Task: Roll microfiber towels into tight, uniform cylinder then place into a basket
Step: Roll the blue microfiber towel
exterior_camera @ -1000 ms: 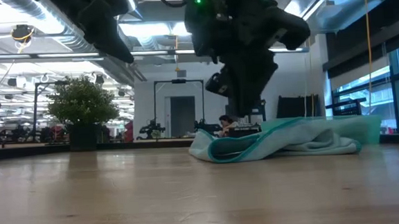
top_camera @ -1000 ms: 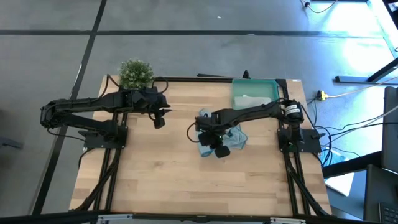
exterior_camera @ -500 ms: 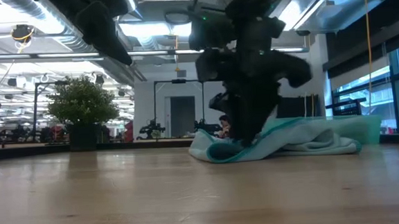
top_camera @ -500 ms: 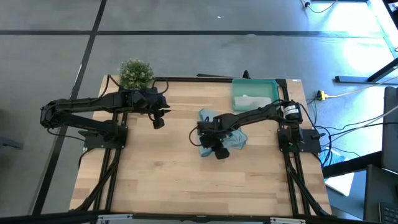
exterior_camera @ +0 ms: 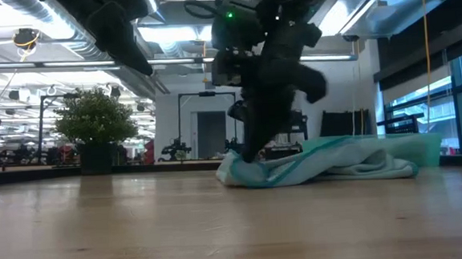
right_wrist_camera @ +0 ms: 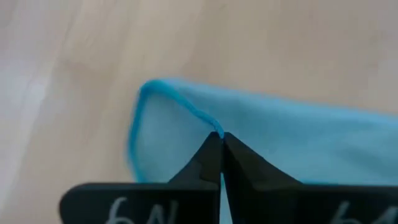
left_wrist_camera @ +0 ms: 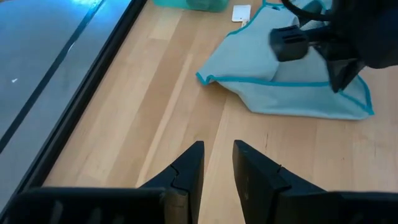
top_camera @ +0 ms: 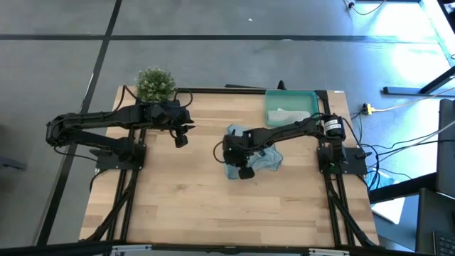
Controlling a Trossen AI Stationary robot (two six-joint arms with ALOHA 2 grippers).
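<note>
1. The right pincer [right_wrist_camera: 220, 144] is down on the counter [top_camera: 185, 199], its two dark fingers [right_wrist_camera: 241, 163] pressed tip to tip and clenched on the bright-blue hem of the light blue towel [right_wrist_camera: 292, 140], which spreads out just beyond the tips.
2. In the high view the right pincer [top_camera: 240, 165] sits over the crumpled light blue towel [top_camera: 264, 162]; the arm's wrist covers most of the cloth, so only its edges show around the pincer.
3. In the low view the right pincer [exterior_camera: 248, 151] comes down onto the near end of the light blue towel [exterior_camera: 338, 168], which lies bunched in a low heap on the counter [exterior_camera: 221, 226]. The exact point of contact is hidden behind the folds.
4. The left wrist view shows the light blue towel [left_wrist_camera: 280, 81] lying loosely folded rather than rolled, with its small white tag [left_wrist_camera: 240, 12] at a corner; part of the right arm blocks its far side.
5. The basket [top_camera: 291, 107] stands beyond the right pincer, near the counter's far edge beside that arm's base. A pale grey-blue towel [top_camera: 288, 115] lies inside it; whether it is rolled is hard to make out.
6. The left pincer [left_wrist_camera: 216, 163] hangs above bare counter well apart from the towel, its fingers [left_wrist_camera: 189, 169] slightly parted and holding nothing.
7. A potted plant [top_camera: 155, 83] stands at the counter's corner behind the left arm.
</note>
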